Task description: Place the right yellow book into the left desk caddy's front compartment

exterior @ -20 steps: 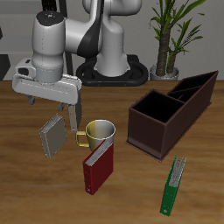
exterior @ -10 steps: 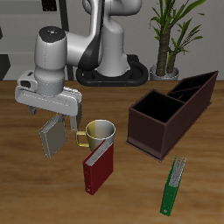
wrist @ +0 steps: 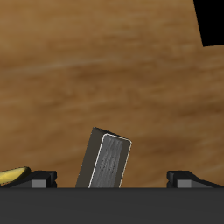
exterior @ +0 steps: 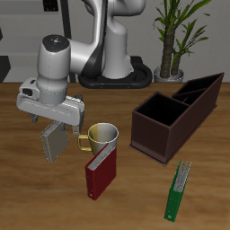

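Observation:
The right yellow book (exterior: 52, 141), grey-covered with olive-yellow edges, stands tilted on the table beside a yellow mug (exterior: 101, 137). My gripper (exterior: 60, 124) is open just above it, with its fingers apart over the book's top edge and not touching it. In the wrist view the book (wrist: 108, 161) stands between my two fingertips (wrist: 40, 180), with gaps on both sides. The left desk caddy (exterior: 154, 137), a long dark maroon box with dividers, lies across the table from the book, past the mug. Its compartments look empty.
A red book (exterior: 100, 171) leans near the mug toward the table's front edge. A narrow green book (exterior: 180, 189) lies near the front edge below the caddy. A potted plant (exterior: 172, 36) stands at the back. The mug's handle shows beside one fingertip.
My gripper has come down toward the right yellow book, staying open. The book, mug and caddy have not moved.

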{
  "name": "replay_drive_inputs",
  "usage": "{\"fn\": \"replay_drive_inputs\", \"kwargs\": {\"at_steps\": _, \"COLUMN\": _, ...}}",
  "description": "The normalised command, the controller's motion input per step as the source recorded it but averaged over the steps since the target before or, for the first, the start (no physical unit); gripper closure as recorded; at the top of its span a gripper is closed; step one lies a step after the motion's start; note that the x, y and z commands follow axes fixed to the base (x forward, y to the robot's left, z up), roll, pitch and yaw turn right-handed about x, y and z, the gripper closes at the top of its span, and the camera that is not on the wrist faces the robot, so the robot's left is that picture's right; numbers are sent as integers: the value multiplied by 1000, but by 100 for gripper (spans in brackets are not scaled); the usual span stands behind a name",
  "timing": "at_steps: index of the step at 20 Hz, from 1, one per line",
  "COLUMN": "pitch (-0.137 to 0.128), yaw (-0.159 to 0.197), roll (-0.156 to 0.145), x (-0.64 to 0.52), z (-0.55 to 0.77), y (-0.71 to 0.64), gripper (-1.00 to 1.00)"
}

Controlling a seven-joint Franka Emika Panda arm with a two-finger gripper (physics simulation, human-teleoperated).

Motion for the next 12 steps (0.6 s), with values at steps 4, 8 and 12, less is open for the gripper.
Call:
{"fn": "replay_drive_inputs", "kwargs": {"at_steps": 4, "pitch": -8, "yaw": -44, "roll": -8, "x": 49, "z": -84, "y": -63, "gripper": -100}}
{"fn": "replay_drive_inputs", "kwargs": {"at_steps": 8, "pitch": 31, "yaw": -47, "roll": -10, "x": 50, "z": -265, "y": -50, "gripper": -100}}
{"fn": "replay_drive_inputs", "kwargs": {"at_steps": 12, "pitch": 41, "yaw": -34, "roll": -64, "x": 30, "z": -348, "y": -115, "gripper": -100}}
